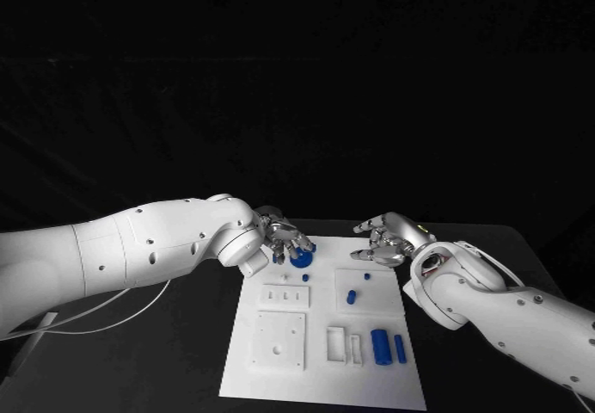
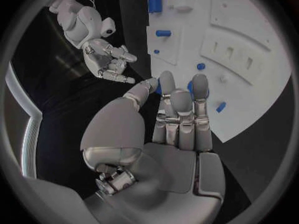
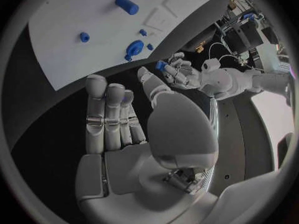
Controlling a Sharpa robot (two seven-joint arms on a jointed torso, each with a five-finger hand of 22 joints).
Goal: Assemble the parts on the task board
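Observation:
The white task board lies mid-table with several blue parts on it. My left hand hangs over the board's far left corner. It pinches a small blue part between thumb and a finger. Just beside that hand a round blue disc sits on the board. My right hand hovers at the board's far right corner, fingers apart and holding nothing. On the board lie a short blue cylinder, two small blue pegs, a thick blue cylinder and a thin one.
White raised blocks with slots and holes stand on the board's left half, with open white frames near its front. Black table surrounds the board. A white cable trails at the left.

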